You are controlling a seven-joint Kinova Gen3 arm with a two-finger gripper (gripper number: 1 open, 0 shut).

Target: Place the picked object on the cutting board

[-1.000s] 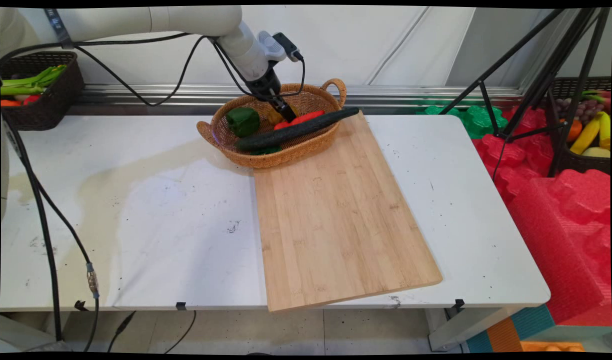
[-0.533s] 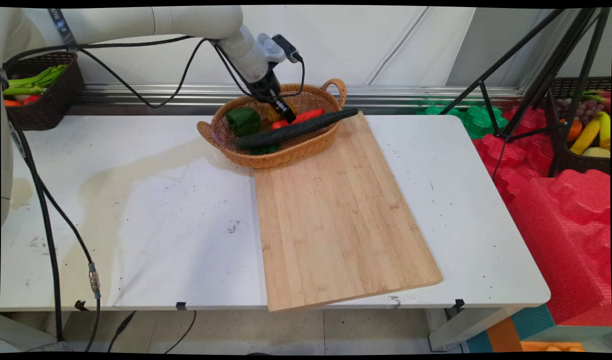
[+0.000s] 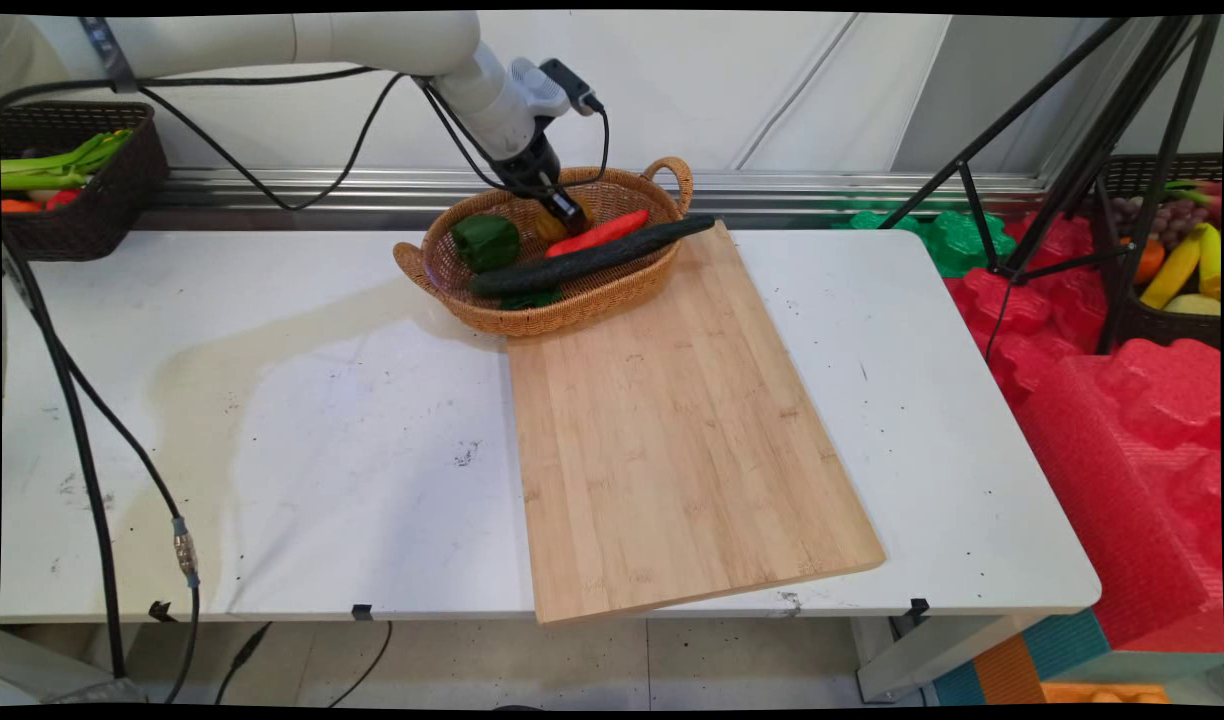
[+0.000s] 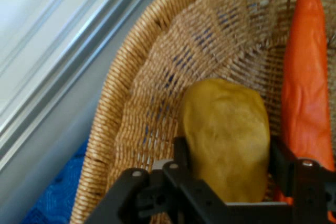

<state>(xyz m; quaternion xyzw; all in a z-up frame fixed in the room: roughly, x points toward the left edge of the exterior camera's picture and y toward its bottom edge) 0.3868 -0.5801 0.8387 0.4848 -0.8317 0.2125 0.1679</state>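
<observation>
End effector (image 4: 226, 156) clenched on potato (image 4: 226, 137), one finger (image 4: 181, 153) against each side, inside wicker basket (image 3: 532, 310) toward its far wall. Potato (image 3: 549, 228) mostly hidden behind end effector (image 3: 572, 217) in main view; yellowish-brown, lumpy, seen close in hand view. Cannot tell whether potato touched basket (image 4: 152, 103) floor or sat clear of it. Red carrot (image 3: 599, 232) lay just right of potato, slanting up to the right; seen as orange-red length (image 4: 307, 77) beside potato in hand view. Cucumber (image 3: 592, 256) lay across basket on near side of carrot, right tip reaching over rim above cutting board (image 3: 672, 430). Green pepper (image 3: 485, 242) in left part of basket, apart from end effector. Basket stood at far side of table (image 3: 272, 420), its near right edge overlapping far corner of board. Board lay tilted on right half of table, near corner overhanging table edge.
</observation>
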